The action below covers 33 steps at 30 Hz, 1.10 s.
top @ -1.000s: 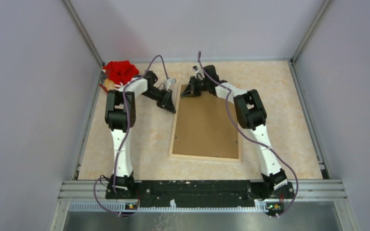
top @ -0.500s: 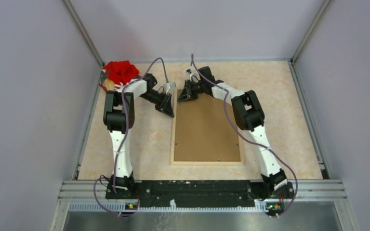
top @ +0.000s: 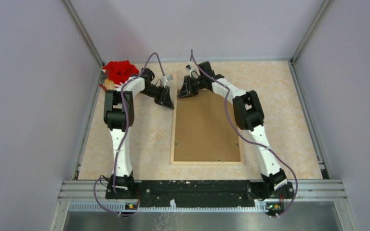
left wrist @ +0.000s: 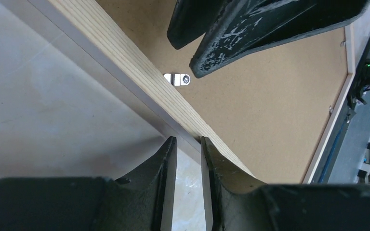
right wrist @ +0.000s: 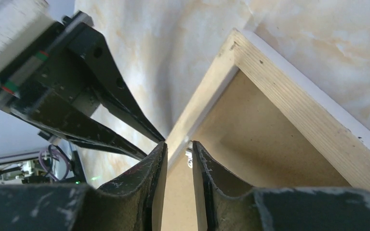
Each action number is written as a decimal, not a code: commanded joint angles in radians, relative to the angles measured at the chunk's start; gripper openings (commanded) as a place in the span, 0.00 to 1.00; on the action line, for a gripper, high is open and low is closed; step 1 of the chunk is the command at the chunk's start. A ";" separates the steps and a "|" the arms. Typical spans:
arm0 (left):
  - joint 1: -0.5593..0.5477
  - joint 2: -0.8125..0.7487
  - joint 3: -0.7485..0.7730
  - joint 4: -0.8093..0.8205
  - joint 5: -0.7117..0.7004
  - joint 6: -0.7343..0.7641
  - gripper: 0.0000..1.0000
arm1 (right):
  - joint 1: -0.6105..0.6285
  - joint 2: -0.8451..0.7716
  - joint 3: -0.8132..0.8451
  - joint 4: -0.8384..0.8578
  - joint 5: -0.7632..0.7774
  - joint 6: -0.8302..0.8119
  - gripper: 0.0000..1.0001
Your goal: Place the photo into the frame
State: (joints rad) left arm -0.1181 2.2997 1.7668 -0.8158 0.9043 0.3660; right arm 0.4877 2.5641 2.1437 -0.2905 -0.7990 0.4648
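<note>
— Squared up since a second ago: frame (top: 207,162) now lies straight, back-up, mid-counter (top: 279,120), backing board (top: 206,127) inside.
— Tools?
— Left tool (top: 168,104) and right tool (top: 183,94) at its far-left corner, jaws narrowly parted, gripping nothing

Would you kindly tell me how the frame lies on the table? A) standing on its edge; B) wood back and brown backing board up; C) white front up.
B: in the top view the frame lies flat, its light wood rails and the brown backing board facing up.
</note>
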 commanded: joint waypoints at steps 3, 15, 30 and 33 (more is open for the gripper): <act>0.003 0.033 0.016 0.005 0.030 -0.015 0.27 | -0.002 0.027 0.029 -0.061 0.010 -0.056 0.27; 0.003 0.033 -0.004 0.000 0.035 0.003 0.23 | 0.035 0.054 0.064 -0.139 0.020 -0.115 0.31; 0.003 0.027 -0.009 -0.001 0.040 0.016 0.22 | 0.077 0.053 0.045 -0.143 -0.053 -0.091 0.25; 0.003 0.017 -0.017 -0.007 0.049 0.019 0.22 | 0.074 0.048 0.058 -0.116 -0.069 -0.064 0.28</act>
State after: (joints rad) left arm -0.1116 2.3135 1.7653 -0.8257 0.9493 0.3614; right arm 0.5201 2.6045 2.2021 -0.4168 -0.8066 0.3737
